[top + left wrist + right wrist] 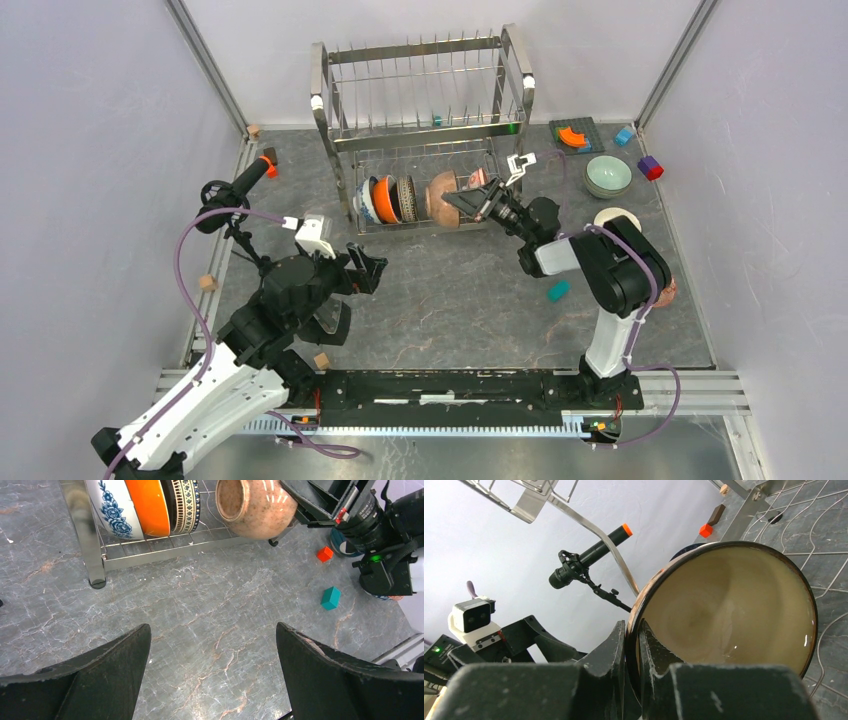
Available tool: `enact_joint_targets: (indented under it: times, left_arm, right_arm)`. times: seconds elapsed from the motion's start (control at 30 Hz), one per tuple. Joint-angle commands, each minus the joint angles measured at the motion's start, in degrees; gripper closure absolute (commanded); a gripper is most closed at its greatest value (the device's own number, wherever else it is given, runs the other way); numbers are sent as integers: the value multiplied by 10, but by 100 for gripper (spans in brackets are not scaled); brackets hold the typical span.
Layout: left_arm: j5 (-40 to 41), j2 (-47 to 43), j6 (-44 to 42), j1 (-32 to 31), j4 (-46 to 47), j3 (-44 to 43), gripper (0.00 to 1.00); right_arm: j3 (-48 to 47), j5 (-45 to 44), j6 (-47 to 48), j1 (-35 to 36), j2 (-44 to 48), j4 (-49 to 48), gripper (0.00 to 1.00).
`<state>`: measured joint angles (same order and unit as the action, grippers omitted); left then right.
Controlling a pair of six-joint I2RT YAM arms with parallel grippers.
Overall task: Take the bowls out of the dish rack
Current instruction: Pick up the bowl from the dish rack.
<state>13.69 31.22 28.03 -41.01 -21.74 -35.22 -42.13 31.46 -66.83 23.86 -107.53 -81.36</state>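
The steel dish rack [424,60] stands at the back middle. Its lower tier holds a blue-and-white bowl [111,507], an orange bowl [148,505] and a patterned-rim bowl [186,502], all on edge. My right gripper [478,200] is shut on the rim of a brown-gold bowl [443,198] at the rack's right end; one finger is inside the rim, one outside [633,645]. My left gripper [214,640] hangs open over bare table in front of the rack, holding nothing. A pale green bowl [608,175] and a cream white bowl [617,216] sit on the table at the right.
A black microphone with an orange tip [245,180] stands on a stand at the left. Small toy blocks lie about: teal [558,290], red [325,554], blue [624,135], and an orange piece on a dark plate [574,135]. Grey walls close in the table.
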Motion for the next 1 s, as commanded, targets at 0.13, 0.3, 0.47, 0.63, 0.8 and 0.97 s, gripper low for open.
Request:
enact_joint_targets:
  times: [0.13, 0.3, 0.47, 0.63, 0.8, 0.97]
  left_arm:
    - [16, -10, 1, -3, 22, 4, 0]
    - [24, -13, 7, -3, 21, 3, 0]
    - [39, -12, 12, -3, 13, 0, 0]
    - [79, -9, 38, -3, -9, -9, 0]
    - [119, -15, 79, -3, -24, -17, 0]
    - [85, -32, 59, -3, 5, -31, 0]
  right_arm:
    - [34, -10, -16, -5, 94, -175, 100]
    - [68, -9, -11, -5, 134, -172, 100]
    - [116, 0, 22, -5, 206, -127, 100]
    - [173, 11, 100, -4, 316, 7, 100]
    - [178, -43, 316, 35, 491, 346, 100]
    - [129, -133, 482, 94, 598, 607, 100]
